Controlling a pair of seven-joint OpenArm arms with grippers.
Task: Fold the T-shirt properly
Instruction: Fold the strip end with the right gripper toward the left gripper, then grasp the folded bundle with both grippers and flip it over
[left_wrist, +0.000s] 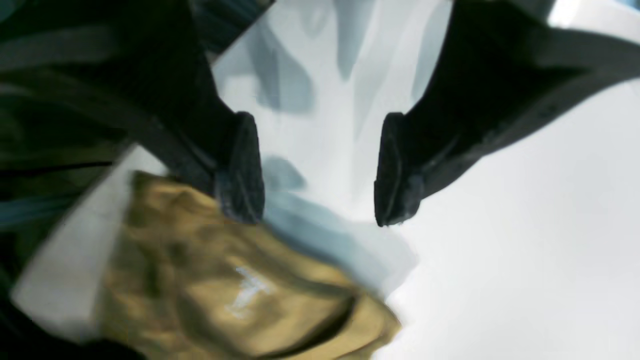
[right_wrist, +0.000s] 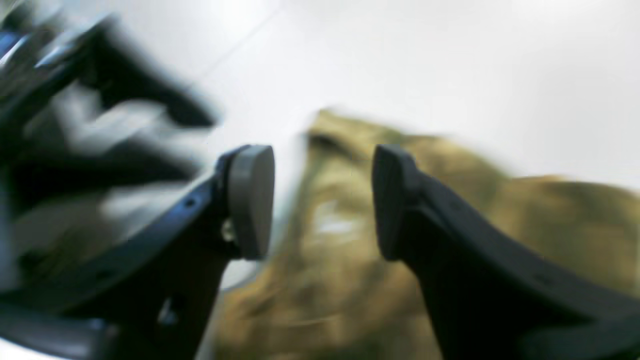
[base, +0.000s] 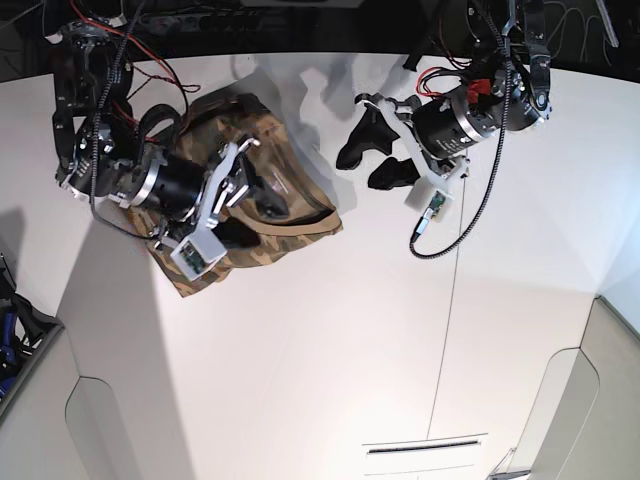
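T-shirt (base: 262, 190) bunched in camouflage heap on white table (base: 330, 360), far left side in base view. Right gripper (right_wrist: 322, 200) over heap, jaws wide apart, nothing between them; its arm hides much of cloth in base view. Right wrist view badly blurred, print barely readable. Left gripper (left_wrist: 320, 170) well apart from heap, over bare table, jaws wide, empty. Shirt's outline and sleeves impossible to make out.
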